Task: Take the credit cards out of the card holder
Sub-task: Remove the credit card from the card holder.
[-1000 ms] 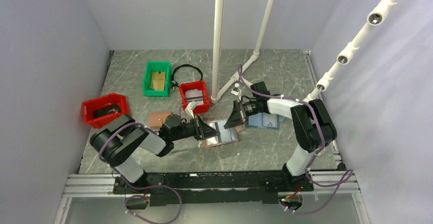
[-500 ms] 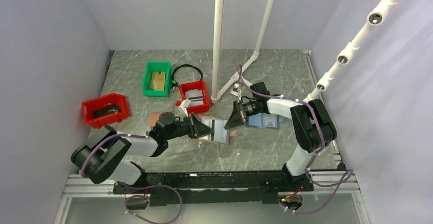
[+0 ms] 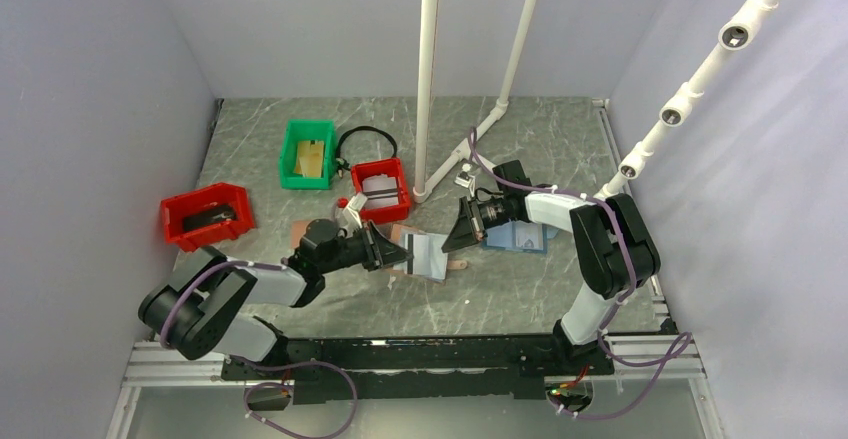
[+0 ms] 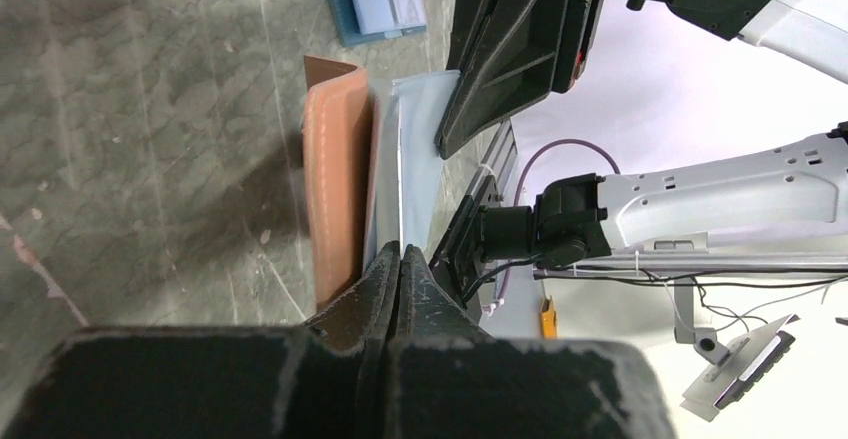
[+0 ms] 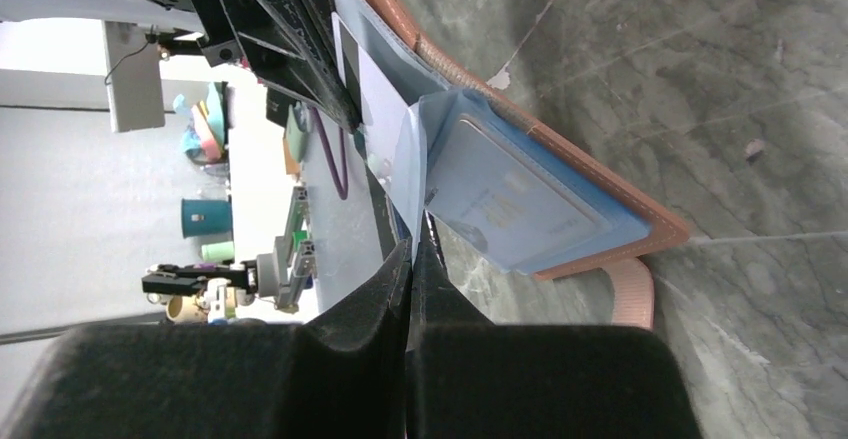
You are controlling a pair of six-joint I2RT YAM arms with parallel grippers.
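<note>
Tip: brace with right gripper, pinched shut on the clear sleeve of the card holder [image 3: 430, 258] near-right of the red bin [image 3: 378, 164], then tug gently with left gripper, clamped shut on the striped card, to ease the credit cards [image 5: 505, 197] out unbent.

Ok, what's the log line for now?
left gripper shut on card in flat brown leather card holder | right gripper shut on its blue lining | pale card inside

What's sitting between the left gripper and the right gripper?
The open card holder, its card pinched by the left gripper and its sleeve by the right gripper; top external view.
</note>
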